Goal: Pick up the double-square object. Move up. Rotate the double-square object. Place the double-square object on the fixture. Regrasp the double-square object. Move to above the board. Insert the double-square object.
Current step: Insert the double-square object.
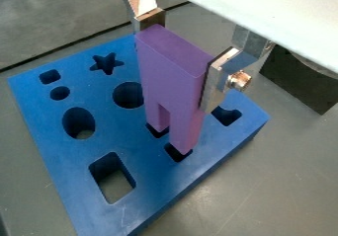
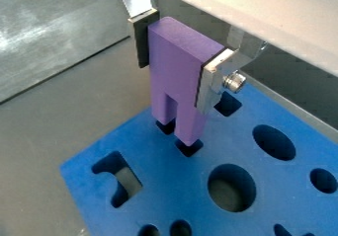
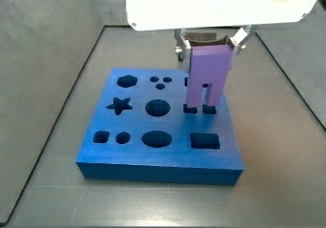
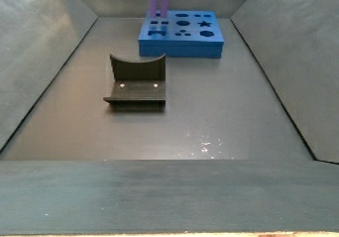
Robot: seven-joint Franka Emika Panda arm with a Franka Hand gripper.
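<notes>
Gripper (image 1: 185,54): we clamp the lilac plastic double-square object (image 1: 176,87) near its top.
Handling: we judge it light, rigid, smooth; legs entering the blue board (image 1: 79,161).

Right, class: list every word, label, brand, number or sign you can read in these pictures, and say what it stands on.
None: no readable text in any view.
The board bears only shaped cut-outs.
The double-square object, held upright in the tool with its lower end at the board's holes, is plain.
The fixture shows no marking.
</notes>
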